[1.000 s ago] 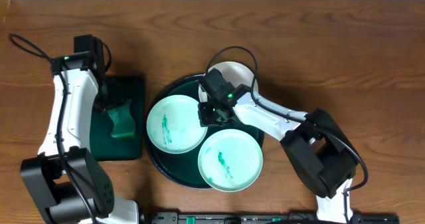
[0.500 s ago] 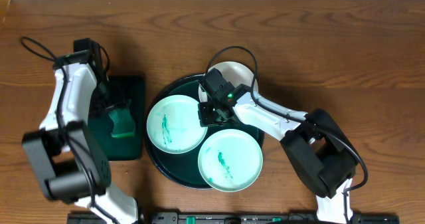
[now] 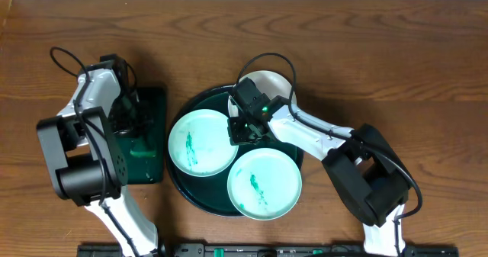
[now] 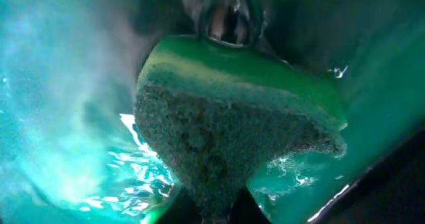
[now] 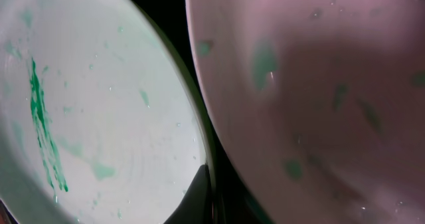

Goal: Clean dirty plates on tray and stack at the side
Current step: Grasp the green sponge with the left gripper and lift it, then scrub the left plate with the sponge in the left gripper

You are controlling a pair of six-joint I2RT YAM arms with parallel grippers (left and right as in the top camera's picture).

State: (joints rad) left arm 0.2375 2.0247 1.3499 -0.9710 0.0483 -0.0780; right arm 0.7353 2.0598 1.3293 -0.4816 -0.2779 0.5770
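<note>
Item: round tray (image 3: 191, 192), dark green with a raised rim, at the middle of the brown wood table (image 3: 381, 59), carrying 3 small white plates. Left-hand plate (image 3: 202, 141): pale teal tint, 1 teal streak left of its centre, lying flat inside the rim. Near plate (image 3: 264, 183): same tint, a short teal streak, touching or just overlapping the left-hand plate and reaching the tray's front edge. Far plate (image 3: 267, 81): whiter, largely covered by the right arm, at the tray's back edge. Right gripper (image 3: 242, 129): low over the tray, in the gap where the 3 plates meet. Its fingers are closed together, and whether they pinch a rim cannot be told. In the right wrist view 1 dark fingertip (image 5: 199, 197) sits at the edge of the streaked plate, beside a shadowed plate flecked with teal spots. Rectangular tray (image 3: 156, 104): smaller, dark green, just to the left of the round tray and apart from it. Sponge (image 4: 226, 131): green back, dark gritty scouring face, inside the rectangular tray amid wet teal glints. Left gripper (image 3: 134, 131): down in the rectangular tray, fingers pinched tight on the sponge, which narrows to a wedge at the grip.
</note>
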